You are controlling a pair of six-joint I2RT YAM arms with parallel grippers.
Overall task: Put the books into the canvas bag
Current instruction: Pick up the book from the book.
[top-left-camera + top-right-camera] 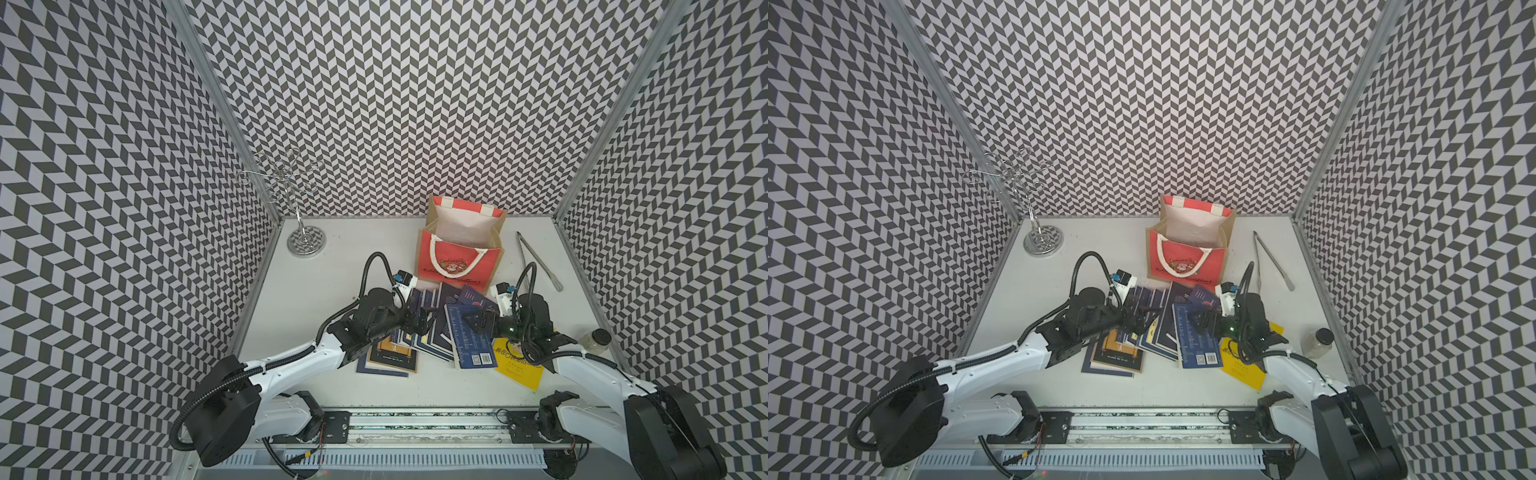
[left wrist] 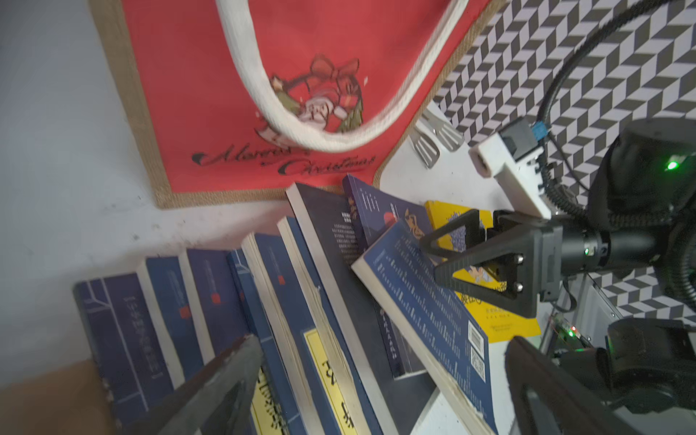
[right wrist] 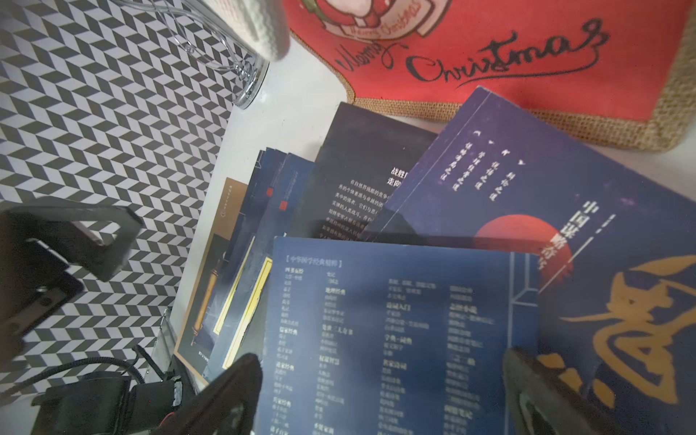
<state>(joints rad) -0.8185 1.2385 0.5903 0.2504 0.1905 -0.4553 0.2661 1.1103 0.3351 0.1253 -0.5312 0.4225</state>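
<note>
The canvas bag (image 1: 457, 262) (image 1: 1183, 259) stands upright and open-mouthed at the back of the table, a white rope handle hanging over its red front. Several books lie fanned in front of it: navy ones (image 1: 436, 345), a blue one with QR codes (image 1: 473, 349) (image 2: 425, 301), a yellow one (image 1: 519, 370) and a tan-and-black one (image 1: 392, 357). My left gripper (image 1: 424, 322) (image 2: 382, 341) hangs open over the navy books with yellow labels. My right gripper (image 1: 471, 319) (image 3: 380, 361) hangs open over the blue book (image 3: 376, 320), holding nothing.
A chrome hook stand (image 1: 305, 241) rises at the back left. Metal tongs (image 1: 536, 257) lie to the right of the bag. A black-lidded jar (image 1: 596, 338) stands by the right wall. Patterned walls close in three sides.
</note>
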